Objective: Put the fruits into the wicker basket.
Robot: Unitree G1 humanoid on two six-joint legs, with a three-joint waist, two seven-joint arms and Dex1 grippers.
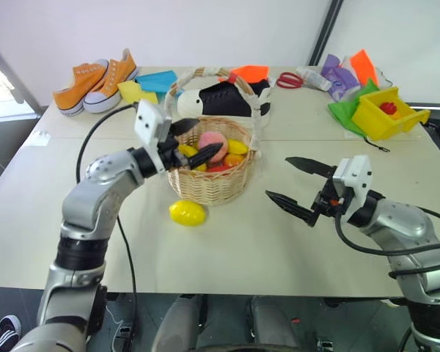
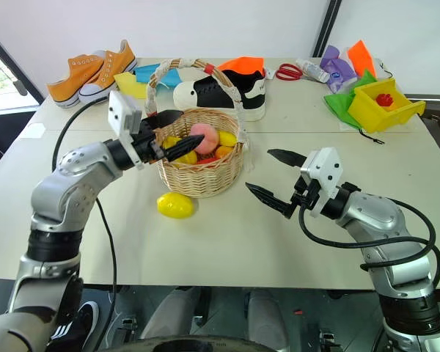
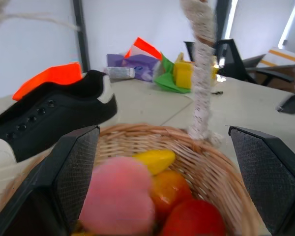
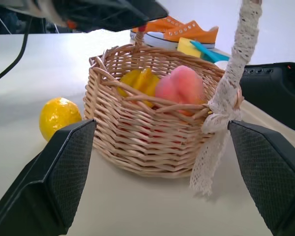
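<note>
From the head: left gripper [image 1: 194, 141] spread wide over the round tan wicker basket [image 1: 209, 183], pink round peach [image 1: 213, 141] inside, released I'd judge; glossy yellow lemon [image 1: 187, 213] on the table in front. Right wrist: right gripper [image 1: 297, 185] gaping, empty; lemon's next, needing a grasp.

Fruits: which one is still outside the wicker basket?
The yellow lemon, lying on the table just in front of the wicker basket. The pink peach already sits inside it with the other fruit.
</note>
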